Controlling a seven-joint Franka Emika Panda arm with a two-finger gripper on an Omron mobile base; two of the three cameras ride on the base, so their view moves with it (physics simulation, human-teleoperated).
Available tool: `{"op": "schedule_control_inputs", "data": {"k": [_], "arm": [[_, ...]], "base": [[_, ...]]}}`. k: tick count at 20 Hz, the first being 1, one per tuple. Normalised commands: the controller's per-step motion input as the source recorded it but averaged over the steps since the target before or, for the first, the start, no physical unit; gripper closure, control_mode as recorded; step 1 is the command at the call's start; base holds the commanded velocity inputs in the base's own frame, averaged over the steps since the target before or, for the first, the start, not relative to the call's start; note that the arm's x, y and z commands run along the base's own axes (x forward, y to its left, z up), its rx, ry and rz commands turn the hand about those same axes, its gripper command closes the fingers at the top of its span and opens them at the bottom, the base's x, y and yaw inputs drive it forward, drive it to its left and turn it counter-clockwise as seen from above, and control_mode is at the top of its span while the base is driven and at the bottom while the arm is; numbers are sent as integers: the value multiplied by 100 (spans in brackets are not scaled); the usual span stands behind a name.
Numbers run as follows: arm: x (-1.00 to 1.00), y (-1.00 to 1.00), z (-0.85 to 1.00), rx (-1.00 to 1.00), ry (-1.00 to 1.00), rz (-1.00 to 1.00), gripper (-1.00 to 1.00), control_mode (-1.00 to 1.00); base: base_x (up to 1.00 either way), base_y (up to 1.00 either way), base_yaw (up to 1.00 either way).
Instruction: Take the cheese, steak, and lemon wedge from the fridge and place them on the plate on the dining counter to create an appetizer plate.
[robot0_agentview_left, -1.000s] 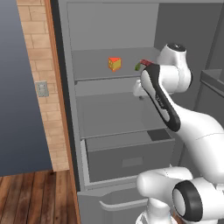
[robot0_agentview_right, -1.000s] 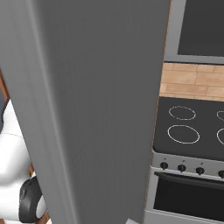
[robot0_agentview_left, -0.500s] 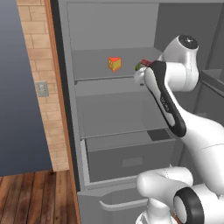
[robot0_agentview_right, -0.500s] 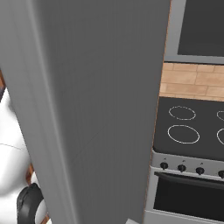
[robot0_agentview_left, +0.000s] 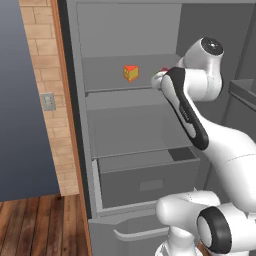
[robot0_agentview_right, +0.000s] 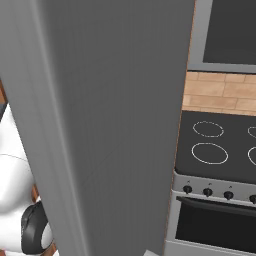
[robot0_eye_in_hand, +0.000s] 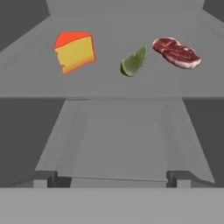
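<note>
The cheese (robot0_eye_in_hand: 75, 51), an orange-yellow wedge with a red top edge, the green-yellow lemon wedge (robot0_eye_in_hand: 133, 62) and the flat red steak (robot0_eye_in_hand: 176, 53) lie in a row, apart from each other, on one grey shelf of the open fridge (robot0_agentview_left: 130, 135). The lemon wedge sits between the other two.

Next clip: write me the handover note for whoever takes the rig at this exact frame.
Gripper: jaws open, empty, aimed into the fridge, short of the food.
Cheese, lemon wedge and steak lie apart in a row on the upper fridge shelf; in the hand view cheese is left, lemon wedge middle, steak right.
Done: fridge open, arm lined up with the shelf.
Left: pick up all three items and carry each to the plate on the dining counter.
</note>
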Motion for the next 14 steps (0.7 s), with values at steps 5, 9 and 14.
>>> {"op": "schedule_control_inputs", "data": {"k": [5, 9, 14], "arm": [[62, -9, 0, 0, 0, -10, -100, -100], [60, -4, 0, 0, 0, -18, -100, -100], [55, -1, 0, 0, 0, -16, -100, -100]], "base": [[0, 0, 0], [0, 0, 0], [0, 0, 0]]}}
